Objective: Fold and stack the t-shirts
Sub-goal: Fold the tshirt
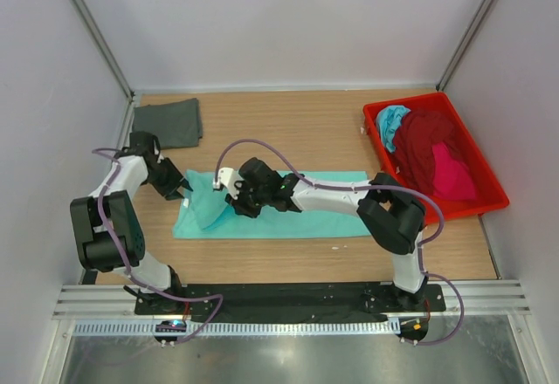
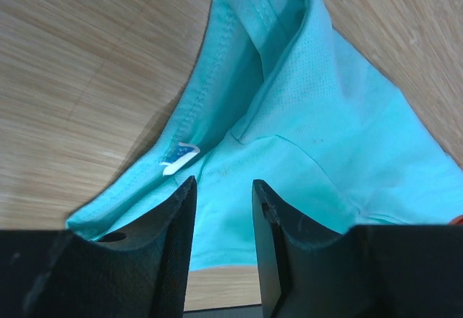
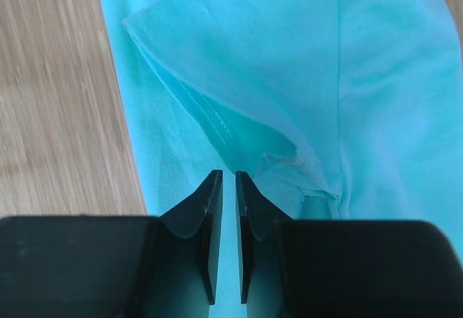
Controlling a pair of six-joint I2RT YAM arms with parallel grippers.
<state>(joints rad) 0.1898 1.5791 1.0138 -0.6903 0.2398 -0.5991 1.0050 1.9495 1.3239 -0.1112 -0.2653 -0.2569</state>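
A mint green t-shirt (image 1: 297, 214) lies folded lengthwise across the middle of the table, its left end turned over in a loose flap. My left gripper (image 1: 185, 192) is at that left end. In the left wrist view its jaws (image 2: 223, 182) stand open over the shirt (image 2: 325, 101) near the collar label (image 2: 177, 157). My right gripper (image 1: 234, 199) reaches across onto the flap. In the right wrist view it (image 3: 228, 173) is nearly closed where a hemmed edge of the shirt (image 3: 289, 58) runs into its tips, and the cloth puckers beside them. A folded dark grey t-shirt (image 1: 168, 124) lies at the back left.
A red plastic tray (image 1: 467, 209) stands at the right with maroon (image 1: 424, 144), pink (image 1: 450, 174) and turquoise (image 1: 391, 122) shirts heaped in it. White walls enclose the table on three sides.
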